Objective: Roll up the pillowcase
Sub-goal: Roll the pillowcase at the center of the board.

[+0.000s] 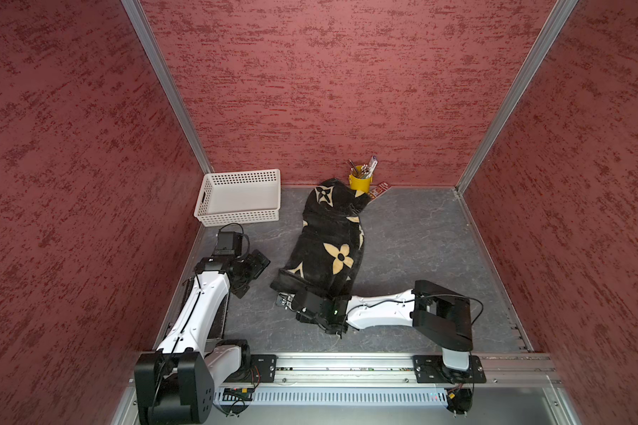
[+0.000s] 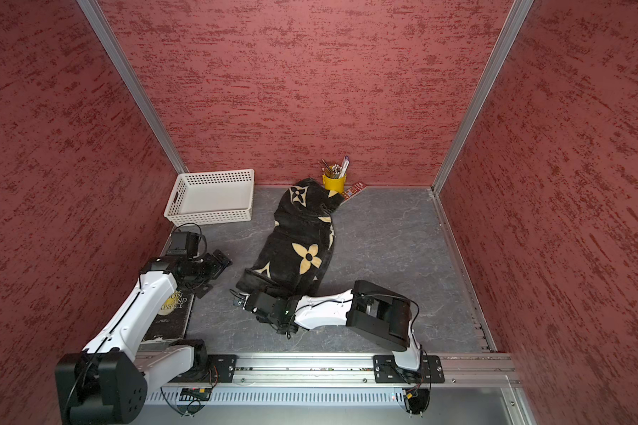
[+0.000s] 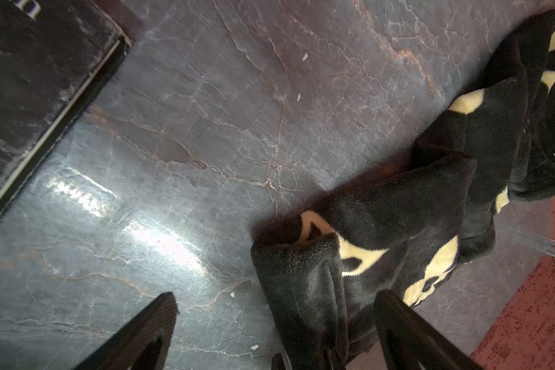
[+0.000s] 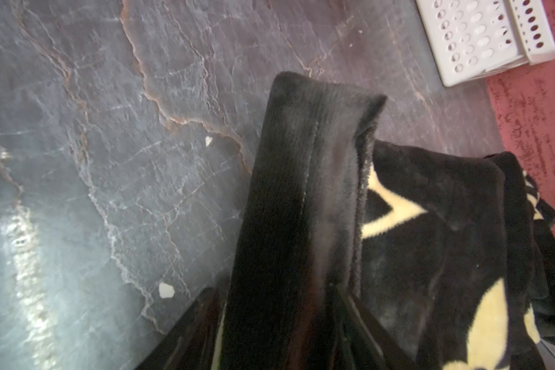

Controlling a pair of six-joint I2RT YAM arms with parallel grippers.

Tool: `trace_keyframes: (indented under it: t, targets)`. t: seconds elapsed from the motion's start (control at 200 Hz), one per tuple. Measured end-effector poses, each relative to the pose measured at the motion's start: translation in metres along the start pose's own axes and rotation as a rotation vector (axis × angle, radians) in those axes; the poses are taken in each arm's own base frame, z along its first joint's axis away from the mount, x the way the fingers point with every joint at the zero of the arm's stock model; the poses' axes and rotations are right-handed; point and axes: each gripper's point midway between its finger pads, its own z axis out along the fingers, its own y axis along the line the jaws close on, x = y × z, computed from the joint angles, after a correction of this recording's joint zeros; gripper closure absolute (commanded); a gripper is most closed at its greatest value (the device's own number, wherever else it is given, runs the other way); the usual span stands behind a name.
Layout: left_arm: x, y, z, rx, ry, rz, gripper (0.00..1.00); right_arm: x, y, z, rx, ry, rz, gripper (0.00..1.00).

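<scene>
Basket (image 1: 236, 218) first, white and perforated, in the far left corner of the grey marbled table (image 1: 420, 257). Nearer, a black book (image 2: 170, 312) lies flat under my left arm. My left gripper (image 1: 253, 274) hovers just beside the pillowcase (image 1: 328, 250), apart from its left flank, jaws spread wide and gripping nothing. The wrist view shows those fingers (image 3: 135, 339) well apart above the table. The pillowcase lies mid-table as a rumpled black strip with cream flowers, running aslant from its near end to the back wall. My right gripper (image 1: 283, 300) sits at that near end, with the stitched hem lying between its fingers (image 4: 183, 333). Whether they press it I cannot tell. Farther right, a yellow cup (image 1: 360, 182) of pens stands just behind the strip's far end.
</scene>
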Motion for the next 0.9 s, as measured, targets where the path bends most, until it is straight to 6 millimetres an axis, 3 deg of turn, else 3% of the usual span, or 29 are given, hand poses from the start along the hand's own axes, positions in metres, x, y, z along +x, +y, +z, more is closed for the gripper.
trace_keyframes:
  t: [0.095, 0.19, 0.471, 0.701, 0.897]
  targets:
    - [0.000, 0.000, 0.000, 0.005, 0.005, -0.003, 0.00, 0.002, 0.002, 0.004, -0.001, 0.006, -0.005, 0.40]
    - [0.000, 0.000, 0.000, 0.007, 0.007, 0.001, 0.00, 0.011, 0.007, 0.013, -0.013, 0.030, -0.009, 0.48]
    - [0.001, 0.001, -0.001, 0.008, 0.012, 0.007, 0.00, 0.018, 0.008, 0.024, -0.086, 0.037, 0.089, 1.00]
    - [0.002, -0.002, -0.008, 0.031, -0.001, 0.024, 0.00, 0.020, -0.002, 0.016, -0.265, 0.032, 0.272, 1.00]
    - [0.012, -0.012, -0.015, 0.072, 0.004, 0.085, 0.08, 0.018, -0.019, 0.012, -0.444, 0.020, 0.473, 1.00]
